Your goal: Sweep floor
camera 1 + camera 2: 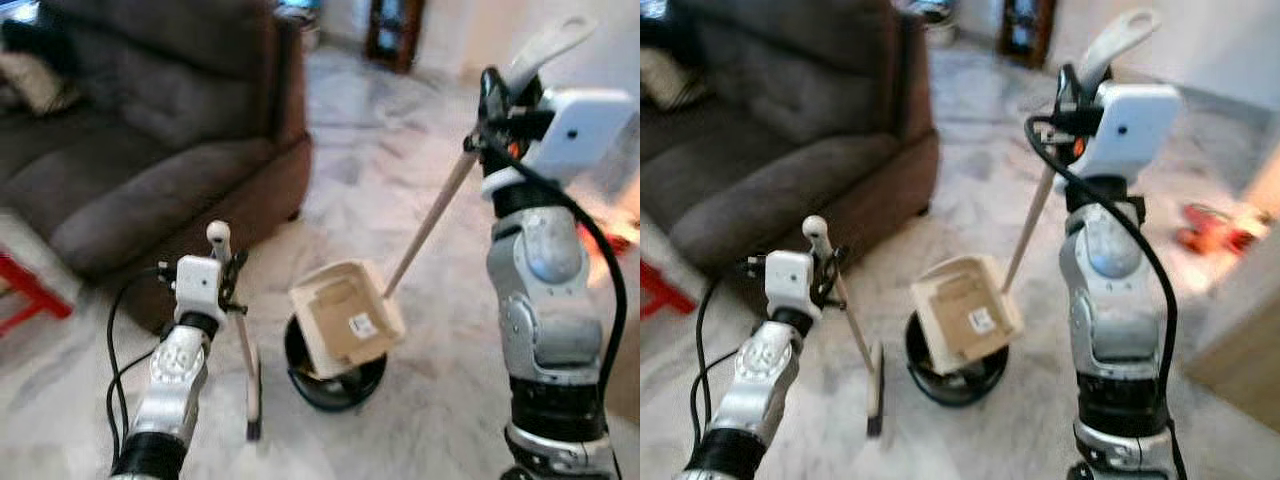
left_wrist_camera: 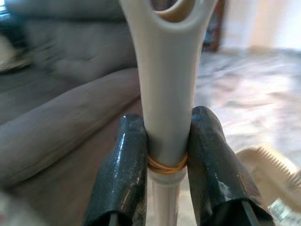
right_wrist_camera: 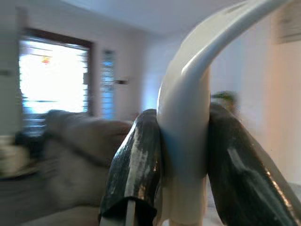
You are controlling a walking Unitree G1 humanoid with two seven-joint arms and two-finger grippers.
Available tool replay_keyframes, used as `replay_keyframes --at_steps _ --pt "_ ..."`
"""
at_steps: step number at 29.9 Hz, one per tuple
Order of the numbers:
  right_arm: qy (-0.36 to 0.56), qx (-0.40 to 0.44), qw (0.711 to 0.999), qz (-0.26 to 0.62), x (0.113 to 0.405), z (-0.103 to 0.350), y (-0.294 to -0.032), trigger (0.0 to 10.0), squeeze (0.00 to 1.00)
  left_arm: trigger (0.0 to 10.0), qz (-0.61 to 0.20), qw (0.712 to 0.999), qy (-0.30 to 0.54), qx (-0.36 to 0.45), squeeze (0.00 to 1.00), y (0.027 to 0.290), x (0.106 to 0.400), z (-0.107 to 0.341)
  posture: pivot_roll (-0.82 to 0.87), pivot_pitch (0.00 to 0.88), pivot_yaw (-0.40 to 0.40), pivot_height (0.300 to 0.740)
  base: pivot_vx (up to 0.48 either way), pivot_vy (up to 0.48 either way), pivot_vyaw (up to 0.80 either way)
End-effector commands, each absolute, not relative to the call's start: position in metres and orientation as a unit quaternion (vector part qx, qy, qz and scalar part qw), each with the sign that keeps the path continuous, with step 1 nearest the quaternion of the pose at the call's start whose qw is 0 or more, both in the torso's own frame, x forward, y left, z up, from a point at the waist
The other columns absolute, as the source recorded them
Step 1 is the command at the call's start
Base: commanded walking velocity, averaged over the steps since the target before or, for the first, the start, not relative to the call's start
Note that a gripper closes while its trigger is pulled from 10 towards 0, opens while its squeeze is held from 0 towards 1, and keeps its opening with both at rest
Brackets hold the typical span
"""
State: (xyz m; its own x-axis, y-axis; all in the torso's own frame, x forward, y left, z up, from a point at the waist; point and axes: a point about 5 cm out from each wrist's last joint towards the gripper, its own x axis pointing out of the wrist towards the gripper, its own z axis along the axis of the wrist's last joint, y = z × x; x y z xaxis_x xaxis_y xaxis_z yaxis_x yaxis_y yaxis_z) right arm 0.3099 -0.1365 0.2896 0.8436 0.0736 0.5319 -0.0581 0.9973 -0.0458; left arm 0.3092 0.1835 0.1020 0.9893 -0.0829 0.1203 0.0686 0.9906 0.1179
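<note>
My left gripper point(image 1: 232, 272) is shut on the white handle of a small broom point(image 1: 248, 372), whose brush end rests on the marble floor. In the left wrist view the broom handle point(image 2: 165, 94) sits clamped between both black fingers point(image 2: 120, 174). My right gripper point(image 1: 492, 100), raised high, is shut on the long handle point(image 1: 428, 222) of a cream dustpan point(image 1: 345, 315). The dustpan is tilted over a black round bin point(image 1: 335, 380). The right wrist view shows the curved white dustpan grip point(image 3: 186, 122) held between the fingers.
A dark grey sofa point(image 1: 150, 130) stands to the left, close behind the broom. A red object point(image 1: 30, 295) lies at the far left. Dark wooden furniture point(image 1: 393, 30) stands at the back. Orange-red items point(image 1: 1210, 228) lie on the floor to the right.
</note>
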Motion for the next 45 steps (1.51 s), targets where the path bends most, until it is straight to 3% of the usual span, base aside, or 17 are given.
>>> replay_keyframes --at_steps 1,14,20,27,38,45 --pt "-0.32 0.001 0.947 0.026 0.301 0.305 -0.143 10.0 0.0 10.0 -0.046 0.993 -0.089 0.058 0.0 0.177 0.313 0.113 -0.01 0.072 0.005 0.74 0.262 0.0 0.0" --pt "-0.307 0.016 0.951 0.022 0.304 0.303 -0.144 10.0 0.0 10.0 -0.045 0.993 -0.09 0.057 0.0 0.177 0.314 0.114 -0.01 0.073 0.004 0.74 0.26 0.0 0.0" --pt "-0.304 0.018 0.953 0.01 0.306 0.302 -0.147 10.0 0.0 10.0 -0.047 0.993 -0.095 0.055 0.0 0.177 0.313 0.115 -0.01 0.074 0.005 0.74 0.0 0.0 -0.79" --pt "-0.325 0.007 0.946 0.018 0.302 0.304 -0.144 10.0 0.0 10.0 -0.048 0.993 -0.095 0.055 0.0 0.177 0.313 0.115 0.0 0.074 0.006 0.74 0.0 0.0 0.0" --pt "-0.41 -0.021 0.905 0.11 0.275 0.312 -0.102 10.0 0.0 10.0 -0.049 0.993 -0.097 0.055 0.0 0.176 0.313 0.115 -0.01 0.072 0.007 0.74 0.0 0.0 0.0" --pt "-0.413 -0.064 0.889 0.188 0.261 0.294 -0.071 10.0 0.0 10.0 -0.052 0.992 -0.098 0.057 0.0 0.175 0.313 0.115 0.0 0.071 0.007 0.74 0.0 0.0 0.0"
